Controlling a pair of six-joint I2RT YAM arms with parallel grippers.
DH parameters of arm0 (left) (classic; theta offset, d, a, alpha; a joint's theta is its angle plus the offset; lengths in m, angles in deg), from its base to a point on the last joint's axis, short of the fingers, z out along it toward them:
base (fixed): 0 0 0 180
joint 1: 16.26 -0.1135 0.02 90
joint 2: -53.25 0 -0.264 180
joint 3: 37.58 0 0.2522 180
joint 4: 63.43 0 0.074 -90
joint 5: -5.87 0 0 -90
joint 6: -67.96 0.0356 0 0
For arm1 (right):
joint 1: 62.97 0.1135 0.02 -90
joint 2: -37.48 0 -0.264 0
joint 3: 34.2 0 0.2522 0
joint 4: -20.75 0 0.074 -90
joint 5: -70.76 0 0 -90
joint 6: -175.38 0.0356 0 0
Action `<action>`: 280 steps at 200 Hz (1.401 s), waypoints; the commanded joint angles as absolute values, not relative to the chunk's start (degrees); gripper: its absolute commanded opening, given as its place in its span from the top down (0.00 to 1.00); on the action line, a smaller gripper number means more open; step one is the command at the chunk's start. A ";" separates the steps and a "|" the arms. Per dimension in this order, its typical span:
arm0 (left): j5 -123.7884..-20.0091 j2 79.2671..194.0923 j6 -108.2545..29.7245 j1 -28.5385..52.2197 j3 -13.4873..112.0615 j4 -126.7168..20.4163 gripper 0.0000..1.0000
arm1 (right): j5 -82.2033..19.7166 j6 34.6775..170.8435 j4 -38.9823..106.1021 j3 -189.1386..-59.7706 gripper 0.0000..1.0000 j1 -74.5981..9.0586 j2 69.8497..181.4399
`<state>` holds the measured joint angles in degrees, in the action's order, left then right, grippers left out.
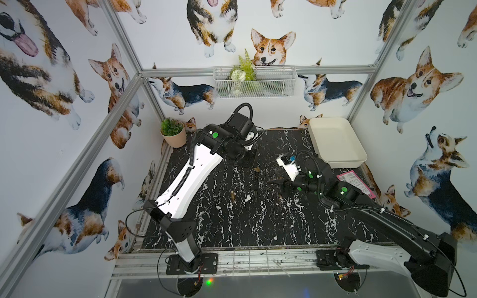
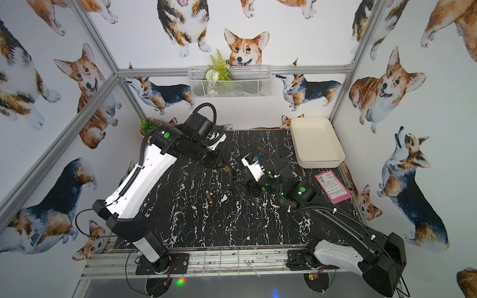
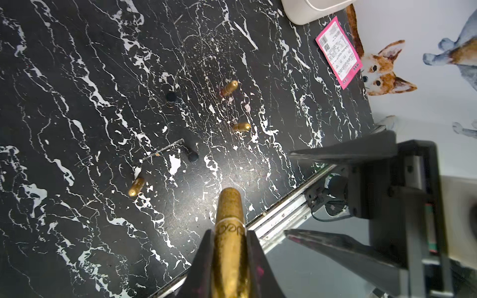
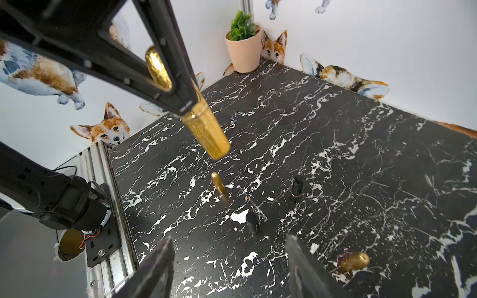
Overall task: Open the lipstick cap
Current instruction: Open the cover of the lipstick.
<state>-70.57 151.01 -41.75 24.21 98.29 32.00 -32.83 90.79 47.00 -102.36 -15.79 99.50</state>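
Gold lipstick (image 3: 229, 211) pinched in left fingers (image 3: 202, 271), cap end clear of wide-apart, empty right fingers (image 4: 154, 271).

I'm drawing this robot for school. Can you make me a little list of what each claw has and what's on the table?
Left gripper: shut on gold lipstick, cap on
Right gripper: open, holding nothing
Table: three gold pieces and two black tubes standing
Also there: white tray, pink card, potted plant
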 commanded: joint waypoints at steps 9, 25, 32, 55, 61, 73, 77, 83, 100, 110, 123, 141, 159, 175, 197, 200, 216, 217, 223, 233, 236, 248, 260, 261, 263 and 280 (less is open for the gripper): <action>-70.28 150.81 -43.05 25.99 97.92 34.83 0.88 | -32.41 87.63 42.37 -103.32 0.30 -14.25 100.22; -69.99 151.23 -43.20 26.53 97.91 35.14 0.88 | -31.36 86.51 42.36 -103.66 0.30 -13.23 100.50; -69.91 151.32 -43.23 26.65 97.75 35.28 0.88 | -31.37 85.90 42.06 -103.52 0.31 -12.90 100.43; -66.96 150.71 -43.98 26.76 96.34 33.67 0.88 | -31.20 85.74 40.85 -103.07 0.31 -12.53 100.47; -66.65 150.78 -44.18 26.81 96.49 33.65 0.88 | -31.37 85.65 41.00 -103.21 0.32 -12.52 100.70; -66.75 150.80 -44.20 26.90 96.68 34.04 0.88 | -31.80 85.55 40.80 -103.23 0.32 -12.52 101.08; -66.53 150.81 -44.19 26.90 96.68 34.09 0.88 | -31.89 85.55 40.69 -103.18 0.32 -12.52 101.16; -66.27 150.81 -44.20 26.99 96.72 34.18 0.88 | -31.99 85.63 40.35 -103.08 0.32 -12.44 101.28; -65.79 150.75 -44.27 27.20 96.79 34.44 0.88 | -32.06 85.45 39.88 -103.17 0.34 -12.37 101.29; -65.50 150.63 -44.37 27.22 96.99 34.44 0.88 | -31.99 85.38 39.97 -103.41 0.35 -12.36 102.94; -65.32 150.71 -44.43 27.37 97.57 34.89 0.88 | -31.82 85.12 39.71 -103.45 0.35 -12.42 103.38; -66.02 151.03 -44.11 27.85 98.30 36.11 0.88 | -31.64 84.93 39.26 -103.64 0.36 -12.35 103.61; -65.69 150.81 -44.19 27.86 97.74 35.76 0.88 | -32.03 84.67 39.61 -104.23 0.41 -12.39 104.40; -65.79 151.04 -44.19 28.03 97.74 35.93 0.87 | -31.99 84.50 39.35 -104.32 0.44 -12.35 104.80; -65.50 150.78 -44.06 28.18 97.00 35.81 0.87 | -31.98 84.23 39.21 -104.51 0.49 -12.35 105.03; -65.33 150.77 -44.08 28.21 96.91 35.72 0.87 | -31.99 84.17 39.32 -104.67 0.49 -12.39 105.15; -65.11 150.67 -44.22 28.15 96.94 35.59 0.87 | -32.20 83.86 39.78 -105.06 0.52 -12.36 105.75; -65.12 150.65 -44.21 28.14 96.94 35.63 0.87 | -32.27 83.83 39.78 -105.03 0.53 -12.35 105.76; -65.31 150.64 -44.22 28.14 96.99 35.75 0.87 | -32.42 83.95 39.87 -105.11 0.53 -12.35 105.90; -65.73 150.69 -44.20 28.20 96.91 36.09 0.87 | -32.64 83.95 39.65 -105.17 0.55 -12.35 105.96; -65.79 150.65 -44.11 28.21 96.82 36.18 0.87 | -32.69 83.98 39.55 -105.10 0.55 -12.39 106.03; -65.88 150.55 -44.10 28.16 96.44 36.12 0.87 | -32.87 84.19 39.35 -105.12 0.59 -12.39 105.90; -66.09 150.55 -44.11 28.21 96.49 36.11 0.87 | -33.08 84.39 39.39 -105.27 0.62 -12.39 105.88; -66.10 150.55 -44.11 28.21 96.50 36.16 0.87 | -33.15 84.40 39.41 -105.31 0.62 -12.37 105.91; -66.13 150.55 -44.15 28.17 96.57 36.12 0.87 | -33.20 84.47 39.49 -105.28 0.63 -12.37 105.94; -66.50 150.79 -44.08 28.04 97.32 36.28 0.89 | -33.91 84.54 40.39 -105.54 0.72 -12.36 106.02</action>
